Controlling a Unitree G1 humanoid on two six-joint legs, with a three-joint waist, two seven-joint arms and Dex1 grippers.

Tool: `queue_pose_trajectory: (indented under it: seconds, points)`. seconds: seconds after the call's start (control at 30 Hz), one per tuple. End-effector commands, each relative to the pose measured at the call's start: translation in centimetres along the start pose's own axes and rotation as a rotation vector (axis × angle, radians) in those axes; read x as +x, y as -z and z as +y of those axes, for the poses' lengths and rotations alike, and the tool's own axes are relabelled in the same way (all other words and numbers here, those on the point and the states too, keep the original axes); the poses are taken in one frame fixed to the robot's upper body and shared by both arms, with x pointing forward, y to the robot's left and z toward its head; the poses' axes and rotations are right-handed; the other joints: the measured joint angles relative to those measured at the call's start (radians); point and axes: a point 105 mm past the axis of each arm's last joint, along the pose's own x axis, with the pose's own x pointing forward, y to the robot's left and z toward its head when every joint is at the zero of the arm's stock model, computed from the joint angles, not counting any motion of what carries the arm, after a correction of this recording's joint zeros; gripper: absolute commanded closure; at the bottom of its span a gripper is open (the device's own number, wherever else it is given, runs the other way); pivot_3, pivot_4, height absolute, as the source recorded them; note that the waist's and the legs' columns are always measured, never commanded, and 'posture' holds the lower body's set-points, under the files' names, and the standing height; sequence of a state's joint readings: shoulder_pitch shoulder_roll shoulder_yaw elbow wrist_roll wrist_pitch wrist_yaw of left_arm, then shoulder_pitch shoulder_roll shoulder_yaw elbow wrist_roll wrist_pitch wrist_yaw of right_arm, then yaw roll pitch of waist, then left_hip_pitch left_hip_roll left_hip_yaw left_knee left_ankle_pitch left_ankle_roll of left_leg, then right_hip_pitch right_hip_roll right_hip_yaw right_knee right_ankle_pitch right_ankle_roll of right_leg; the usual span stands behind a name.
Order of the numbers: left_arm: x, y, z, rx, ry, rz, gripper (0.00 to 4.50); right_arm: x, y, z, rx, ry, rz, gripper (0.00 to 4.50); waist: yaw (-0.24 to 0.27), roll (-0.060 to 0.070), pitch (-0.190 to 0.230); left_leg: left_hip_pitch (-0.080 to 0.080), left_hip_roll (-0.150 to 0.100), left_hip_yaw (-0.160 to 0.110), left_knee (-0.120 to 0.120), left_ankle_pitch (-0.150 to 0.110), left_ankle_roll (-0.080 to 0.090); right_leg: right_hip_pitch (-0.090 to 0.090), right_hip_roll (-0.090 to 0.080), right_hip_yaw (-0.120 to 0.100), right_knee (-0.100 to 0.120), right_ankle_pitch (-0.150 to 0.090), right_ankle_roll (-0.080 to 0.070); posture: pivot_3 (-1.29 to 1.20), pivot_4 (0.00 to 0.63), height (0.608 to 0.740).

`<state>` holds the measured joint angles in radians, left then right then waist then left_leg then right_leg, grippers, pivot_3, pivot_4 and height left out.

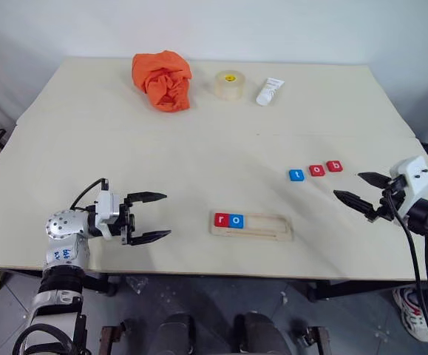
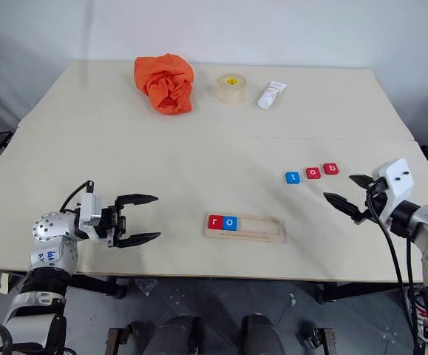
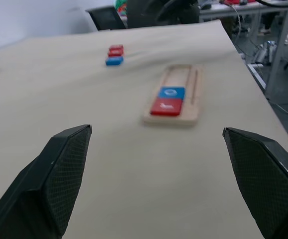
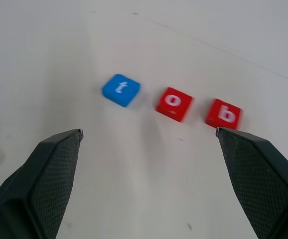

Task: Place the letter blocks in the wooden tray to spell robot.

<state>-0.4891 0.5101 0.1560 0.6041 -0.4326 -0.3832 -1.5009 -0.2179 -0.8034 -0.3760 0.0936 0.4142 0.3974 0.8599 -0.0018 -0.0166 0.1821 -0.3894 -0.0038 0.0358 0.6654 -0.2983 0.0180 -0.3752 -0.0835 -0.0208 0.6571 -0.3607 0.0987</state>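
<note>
Near the front edge of the bench, at about six o'clock from its centre, lay the wooden tray, with the red r block and the blue o block side by side, apparently touching, at its left end; the rest of the tray stood bare. We saw the other three blocks in a slanted row on the bare bench at roughly two o'clock from the tray, well apart from it: the blue t block, the red o block and the red b block, near one another but not touching. Our right claw hovered just beside that row at its four o'clock, fingers spread wide and empty, pointing toward the blocks. Our left claw hung at nine o'clock from the tray, also spread wide and empty, pointing across at it. We judged b to be the next letter wanted, and it sat nearest the right claw. The risk we saw was that wide fingers closing on b might clip the red o beside it and skid both tiles, since they were small and flat. A careless placement could also nudge the seated r and o, or set the block askew on the low rim.
</note>
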Motion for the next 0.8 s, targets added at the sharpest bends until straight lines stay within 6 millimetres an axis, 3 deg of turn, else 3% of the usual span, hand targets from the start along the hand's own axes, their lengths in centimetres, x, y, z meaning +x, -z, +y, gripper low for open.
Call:
queue_pose_trajectory:
  seconds: [0.03, 0.63, 0.8]
  points:
    - [0.1, -0.8, -0.2, 0.014, 0.078, -0.034, 0.01, -0.9, -1.1, -0.1, 0.005, 0.051, -0.047, 0.00, -0.002, 0.000, 0.000, 0.000, 0.000, 0.000, 0.000, 0.000, 0.000, 0.000, 0.000, 0.000, 0.000, 0.000, 0.000, 0.00, 0.150, 0.740]
    - [0.6, -0.8, 0.0, -0.023, 0.102, 0.010, 0.01, -1.2, -0.2, 0.0, 0.048, 0.087, -0.018, 0.00, -0.003, 0.000, 0.000, 0.001, 0.000, 0.000, -0.001, 0.000, 0.000, 0.000, 0.000, 0.001, 0.000, 0.000, 0.000, 0.00, 0.150, 0.740]
    - [1.1, -1.0, -0.2, -0.030, 0.113, -0.007, 0.01, 0.2, -0.3, -0.9, 0.074, 0.137, -0.018, 0.00, -0.009, 0.000, 0.000, 0.001, 0.000, 0.000, -0.001, 0.000, 0.000, 0.000, 0.000, 0.001, 0.000, 0.000, 0.000, 0.00, 0.150, 0.740]
